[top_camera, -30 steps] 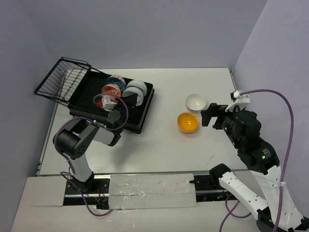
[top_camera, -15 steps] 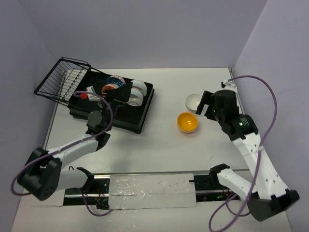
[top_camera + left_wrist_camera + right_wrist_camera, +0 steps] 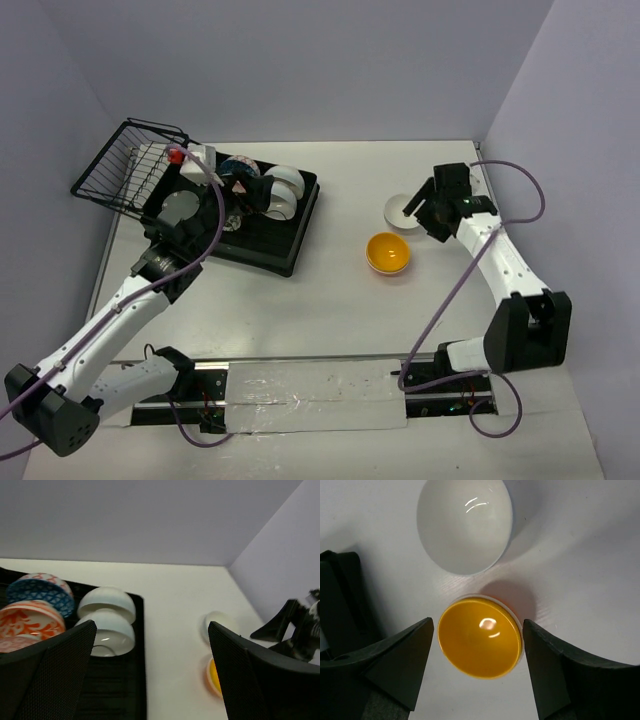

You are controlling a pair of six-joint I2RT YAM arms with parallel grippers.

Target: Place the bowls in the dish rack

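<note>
L fingers (image 3: 151, 627): spread full wide, nothing between them. 1 s ago they were only about half open, w/ the hand lower over the rack; now the arm is raised and the wrist sits over the far-left part of the dish rack (image 3: 285, 250), next to the wire basket (image 3: 120, 165).

R fingers (image 3: 479, 625): open, holding nothing, a bit narrower than 1 s ago. They've gone from right of the loose bowls to just beside the white bowl (image 3: 405, 211). In the wrist view the orange bowl (image 3: 480, 645) shows between the tips; can't tell if anything touches.

Both loose bowls are unmoved on the counter (image 3: 330, 300).

In the rack, tipped on edge at the far end: blue-patterned bowl (image 3: 37, 592), orange-patterned bowl (image 3: 30, 622), two white bowls (image 3: 107, 605).

Room: the rack's near ribbed floor is bare. A wide bare counter strip lies btwn the rack and the loose bowls, more along the near side. The white bowl is near the counter's right edge, w/ the right wall (image 3: 560, 90) close behind the R arm. The basket juts past the far-left corner.
</note>
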